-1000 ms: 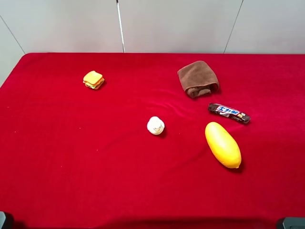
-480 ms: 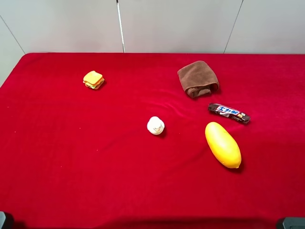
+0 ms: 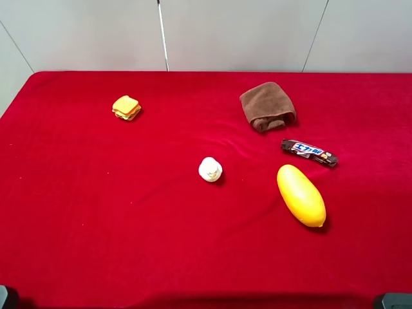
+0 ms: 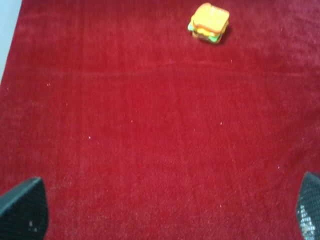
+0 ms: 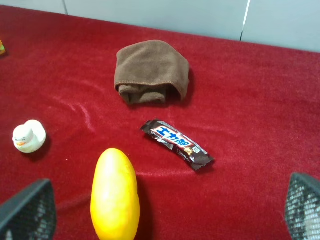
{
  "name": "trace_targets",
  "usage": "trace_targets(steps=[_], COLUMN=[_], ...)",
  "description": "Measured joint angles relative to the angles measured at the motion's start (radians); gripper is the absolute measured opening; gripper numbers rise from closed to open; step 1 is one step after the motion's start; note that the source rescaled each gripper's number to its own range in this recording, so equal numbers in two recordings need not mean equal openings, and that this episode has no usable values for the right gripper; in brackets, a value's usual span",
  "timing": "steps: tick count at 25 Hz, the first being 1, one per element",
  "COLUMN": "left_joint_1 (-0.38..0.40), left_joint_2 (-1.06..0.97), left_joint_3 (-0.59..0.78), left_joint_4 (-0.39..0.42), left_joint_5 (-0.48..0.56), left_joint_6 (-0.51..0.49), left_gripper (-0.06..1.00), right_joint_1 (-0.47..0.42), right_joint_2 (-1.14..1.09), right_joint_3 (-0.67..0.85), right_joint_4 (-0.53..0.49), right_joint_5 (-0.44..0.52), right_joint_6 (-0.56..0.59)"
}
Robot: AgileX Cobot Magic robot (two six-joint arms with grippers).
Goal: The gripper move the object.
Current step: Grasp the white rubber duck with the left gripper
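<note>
The object (image 3: 210,169) is a small cream-white, duck-like lump lying near the middle of the red cloth; it also shows in the right wrist view (image 5: 29,136). Both grippers hang back at the near edge, far from it. In the left wrist view, my left gripper (image 4: 166,207) is open, its two black fingertips (image 4: 22,210) wide apart over bare cloth. My right gripper (image 5: 164,210) is open too, with only its fingertips (image 5: 302,205) showing. Neither holds anything.
A yellow oval fruit (image 3: 300,195) lies right of the object, with a dark candy bar (image 3: 309,152) and a folded brown cloth (image 3: 268,106) behind it. An orange toy sandwich (image 3: 126,107) sits far left. The red tablecloth (image 3: 96,212) covers the table.
</note>
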Motion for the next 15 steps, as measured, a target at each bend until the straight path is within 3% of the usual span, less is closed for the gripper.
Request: trace_targets(steps=[8, 15], left_joint_1=[0.000, 0.000], left_joint_2=[0.182, 0.400], left_joint_3=[-0.064, -0.101], left_joint_4=[0.000, 0.000], left_joint_5=[-0.015, -0.079], left_joint_6=[0.017, 0.118], left_gripper=[1.00, 1.00], right_joint_1=[0.000, 0.000], right_joint_2=[0.000, 0.000], right_joint_3=[0.000, 0.000], right_joint_4=[0.000, 0.000], right_joint_5=[0.000, 0.000], right_joint_6=[0.000, 0.000])
